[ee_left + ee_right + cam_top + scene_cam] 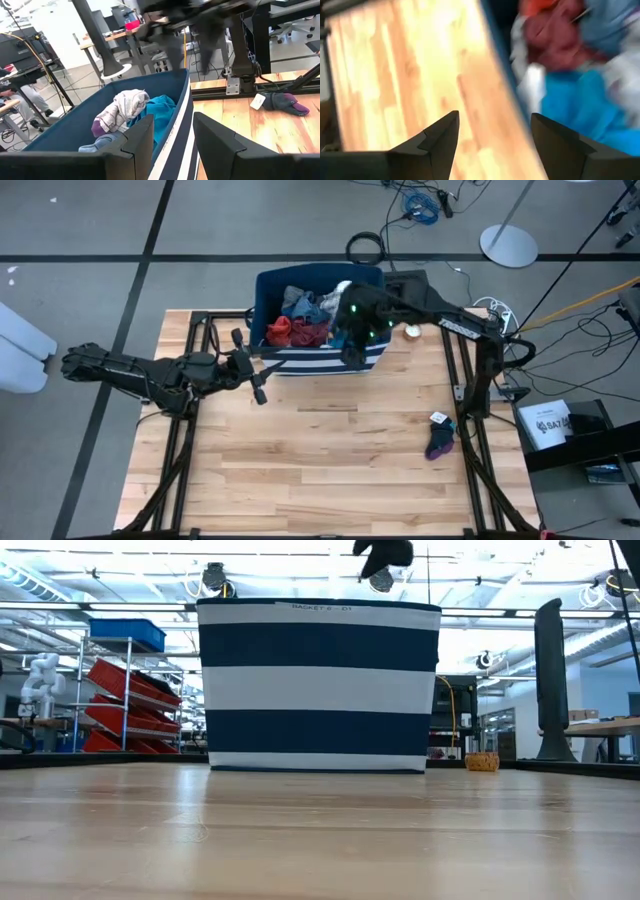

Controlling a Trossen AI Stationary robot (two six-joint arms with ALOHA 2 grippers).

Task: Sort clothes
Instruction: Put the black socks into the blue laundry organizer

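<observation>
I've got the navy bin [322, 358] with its broad white stripes at the far middle of the pale plank table [330, 470], soft-walled and boxy, with the clothes heaped inside. From above I read a crumpled red piece [280, 331], a maroon one [311, 333] beside it, and blue-grey fabric [301, 305] bunched behind them. My left wrist camera adds a teal garment [159, 112] lying against the bin's wall and a white, faintly striped knit [122, 107] rumpled on top of it.

My right gripper [492, 131] hangs above the bin's front rim, toward its right end, straddling the edge: bare wood on one side, teal and maroon cloth on the other. Its two dark wedge fingers stand well apart with nothing between them.

My left gripper [172, 137] hovers just off the bin's left front corner, aimed at the wall. Its blocky fingers are spread too, and empty.

One stray: a small dark grey piece with a purple edge [440, 443] and a white tag, lying crumpled on the table near the right frame post, well apart from the bin.
</observation>
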